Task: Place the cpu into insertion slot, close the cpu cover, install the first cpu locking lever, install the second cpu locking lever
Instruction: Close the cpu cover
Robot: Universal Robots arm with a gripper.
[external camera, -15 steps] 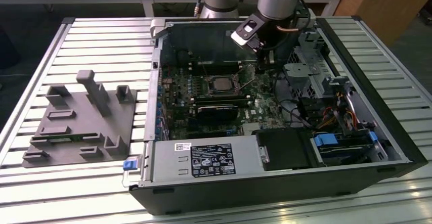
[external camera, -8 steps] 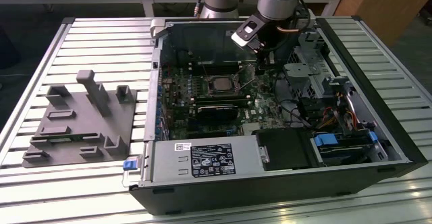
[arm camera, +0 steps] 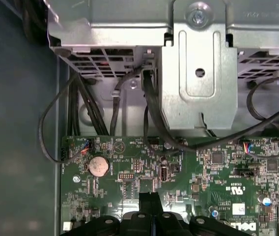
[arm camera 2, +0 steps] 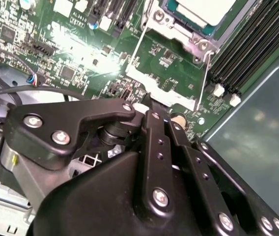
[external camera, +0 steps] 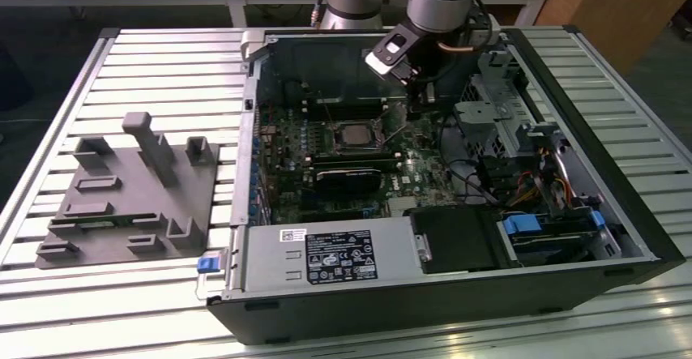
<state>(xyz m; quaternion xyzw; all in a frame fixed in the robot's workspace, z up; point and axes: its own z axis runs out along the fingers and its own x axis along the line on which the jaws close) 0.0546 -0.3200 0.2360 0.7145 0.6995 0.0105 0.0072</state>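
The cpu [arm camera 2: 203, 7] is a small flat square with a pale, dull silver top. It sits in the insertion slot [arm camera 2: 170, 7] on the green board [arm camera 2: 169, 59], just ahead of my fingertips and apart from them. My pincer [arm camera: 149, 199] is closed: its two black fingers [arm camera: 144, 204] press flat together with nothing visible between them. The tips are low over the board, near a thin wire lever [arm camera 2: 138, 46].
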